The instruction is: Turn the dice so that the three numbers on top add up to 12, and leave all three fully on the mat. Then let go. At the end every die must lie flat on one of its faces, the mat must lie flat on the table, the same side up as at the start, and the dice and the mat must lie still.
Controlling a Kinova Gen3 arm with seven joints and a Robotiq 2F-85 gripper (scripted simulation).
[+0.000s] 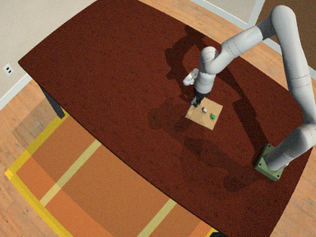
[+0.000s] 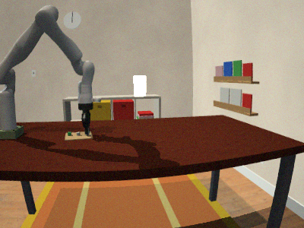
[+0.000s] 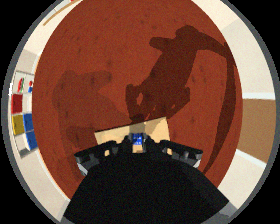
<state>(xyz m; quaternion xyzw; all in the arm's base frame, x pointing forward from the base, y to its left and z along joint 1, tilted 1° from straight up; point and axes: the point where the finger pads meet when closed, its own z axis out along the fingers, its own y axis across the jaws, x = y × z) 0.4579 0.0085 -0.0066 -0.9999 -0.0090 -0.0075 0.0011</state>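
A small tan mat (image 1: 204, 115) lies flat on the dark red table. A white die (image 1: 205, 110) and a green die (image 1: 212, 117) rest on it. My gripper (image 1: 195, 101) hangs straight down over the mat's far left corner, close above it, and is shut on a blue die (image 3: 136, 138), which shows between the fingertips in the wrist view. From the side view the gripper (image 2: 87, 131) stands at the right end of the mat (image 2: 78, 136), with the green die (image 2: 70, 133) at the left and the white die (image 2: 79, 133) in the middle.
The arm's green base (image 1: 269, 166) stands on the table near its right edge. A shelf with yellow and red boxes (image 2: 112, 109) stands against the back wall beyond the table.
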